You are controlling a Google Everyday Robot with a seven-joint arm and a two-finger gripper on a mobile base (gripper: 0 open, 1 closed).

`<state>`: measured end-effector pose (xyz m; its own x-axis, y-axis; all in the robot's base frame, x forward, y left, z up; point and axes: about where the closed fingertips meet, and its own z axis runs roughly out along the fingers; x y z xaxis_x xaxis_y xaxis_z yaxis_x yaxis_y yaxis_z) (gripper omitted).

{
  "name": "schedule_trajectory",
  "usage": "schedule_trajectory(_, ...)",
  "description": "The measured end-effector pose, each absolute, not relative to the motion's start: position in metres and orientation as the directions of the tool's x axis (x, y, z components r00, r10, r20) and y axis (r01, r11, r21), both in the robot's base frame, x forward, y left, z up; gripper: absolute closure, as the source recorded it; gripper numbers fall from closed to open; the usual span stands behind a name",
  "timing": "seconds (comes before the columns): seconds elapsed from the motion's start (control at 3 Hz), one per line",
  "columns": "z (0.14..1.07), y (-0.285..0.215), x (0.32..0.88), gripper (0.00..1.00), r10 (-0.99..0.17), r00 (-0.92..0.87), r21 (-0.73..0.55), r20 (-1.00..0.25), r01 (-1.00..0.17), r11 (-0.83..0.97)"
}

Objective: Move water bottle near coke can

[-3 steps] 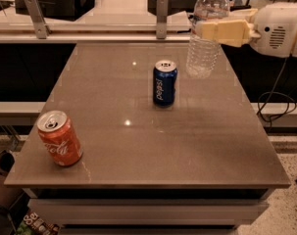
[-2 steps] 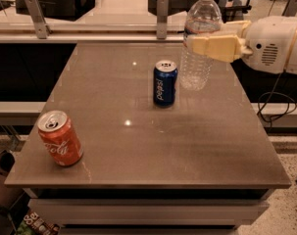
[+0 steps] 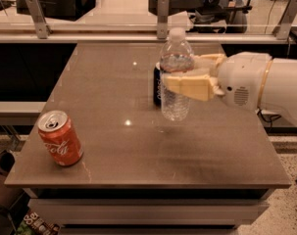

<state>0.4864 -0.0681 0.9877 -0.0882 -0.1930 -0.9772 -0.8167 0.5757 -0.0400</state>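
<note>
The water bottle (image 3: 175,65) is a clear ribbed bottle with a white cap, held upright in the air over the middle of the table. My gripper (image 3: 180,80) reaches in from the right and is shut on the bottle's middle with its pale fingers (image 3: 187,86). The coke can (image 3: 60,138) is a red-orange can with white script, standing near the table's front left corner, well left of the bottle. The bottle hides most of a blue Pepsi can (image 3: 157,86) behind it.
The brown table (image 3: 138,155) has its front edge close to the camera. A rail with metal posts (image 3: 162,13) runs along the back edge. A dark bin (image 3: 1,165) sits on the floor at the left.
My gripper has carried the bottle left and toward the front, from the table's back right to in front of the Pepsi can. The coke can has not moved.
</note>
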Motion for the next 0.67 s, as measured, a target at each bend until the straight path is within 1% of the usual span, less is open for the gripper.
schedule_trajectory(0.67, 0.935, -0.037, 0.454, 1.00, -0.151, -0.065, -0.017, -0.986, -0.873, 0.488)
